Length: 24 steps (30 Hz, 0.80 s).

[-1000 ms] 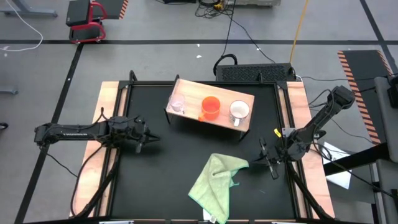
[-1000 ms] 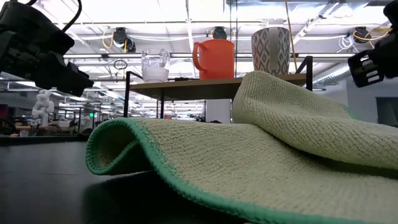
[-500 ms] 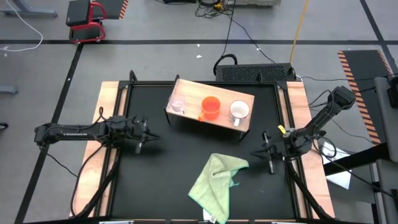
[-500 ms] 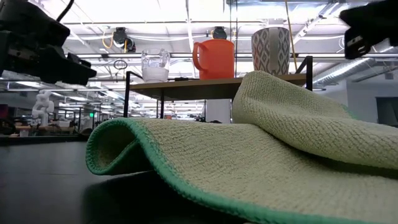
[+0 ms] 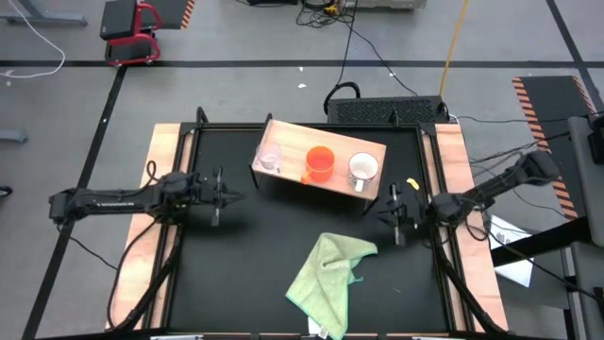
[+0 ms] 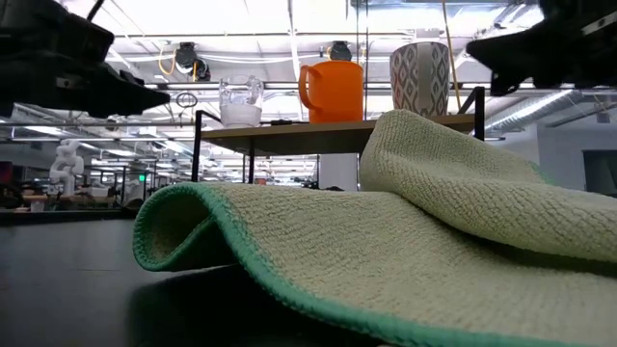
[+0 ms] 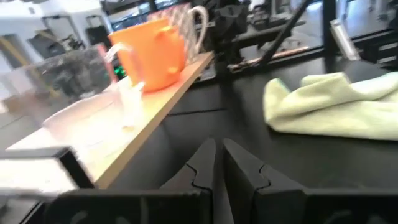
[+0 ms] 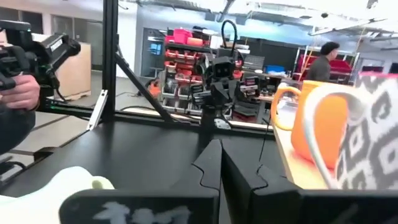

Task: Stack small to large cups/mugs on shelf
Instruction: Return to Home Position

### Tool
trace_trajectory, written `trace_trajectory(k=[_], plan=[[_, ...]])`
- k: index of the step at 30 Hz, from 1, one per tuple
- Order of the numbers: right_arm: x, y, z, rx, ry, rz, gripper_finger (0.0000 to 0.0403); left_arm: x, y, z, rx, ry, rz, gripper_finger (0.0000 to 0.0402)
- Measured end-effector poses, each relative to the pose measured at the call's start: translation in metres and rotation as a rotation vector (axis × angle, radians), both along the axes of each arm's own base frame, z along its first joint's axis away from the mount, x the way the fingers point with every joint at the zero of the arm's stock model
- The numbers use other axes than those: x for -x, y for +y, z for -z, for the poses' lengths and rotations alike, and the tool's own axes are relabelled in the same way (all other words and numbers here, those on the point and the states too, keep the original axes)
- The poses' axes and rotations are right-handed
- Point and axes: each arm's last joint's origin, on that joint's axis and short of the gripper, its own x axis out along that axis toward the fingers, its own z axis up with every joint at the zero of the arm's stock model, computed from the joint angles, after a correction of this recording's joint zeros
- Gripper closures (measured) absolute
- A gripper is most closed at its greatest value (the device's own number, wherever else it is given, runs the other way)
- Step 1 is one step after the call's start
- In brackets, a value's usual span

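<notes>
On the light-wood shelf [image 5: 323,181] at the table's far middle stand a clear glass cup [image 5: 269,159], an orange mug [image 5: 320,163] and a white patterned mug [image 5: 363,168] in a row, each on its base. My left gripper [image 5: 226,196] hovers left of the shelf, pointing level toward it, fingers [image 7: 205,165] shut on nothing. Just right of the shelf's right end, my right gripper [image 5: 387,210] hovers with its fingers [image 8: 211,163] also shut and bare. In the low view both arms show above table height, left [image 6: 67,82] and right [image 6: 549,48].
A light green cloth [image 5: 330,274] lies crumpled on the black tabletop near the front middle and fills the low view's foreground [image 6: 386,260]. Wooden side strips [image 5: 162,189] run along both table sides. A person's hand [image 8: 15,93] shows beyond the table.
My right gripper has swung from beside the cloth toward the table's far edge and the shelf's right end, rising and rolling as it went, and stayed shut. My left gripper has rolled about its own line and stayed where it was.
</notes>
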Motion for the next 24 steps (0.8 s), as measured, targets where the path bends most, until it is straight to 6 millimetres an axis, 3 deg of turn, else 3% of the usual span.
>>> trace_trajectory(k=[8, 13, 17, 24], plan=[[-0.006, -0.020, 0.002, 0.012, 0.011, -0.139, 0.0403, -0.006, 0.015, 0.002, 0.022, 0.006, -0.019, 0.0371], [-0.005, -0.017, 0.004, 0.065, 0.028, -0.265, 0.0403, -0.007, 0.019, 0.004, 0.004, 0.011, 0.032, 0.0371], [-0.005, -0.016, 0.017, 0.015, 0.169, -0.321, 0.0403, -0.007, 0.019, 0.003, -0.008, 0.005, 0.078, 0.0371], [-0.004, -0.012, 0.016, 0.001, 0.160, -0.360, 0.0403, -0.007, 0.018, 0.001, -0.025, -0.022, 0.106, 0.0371]])
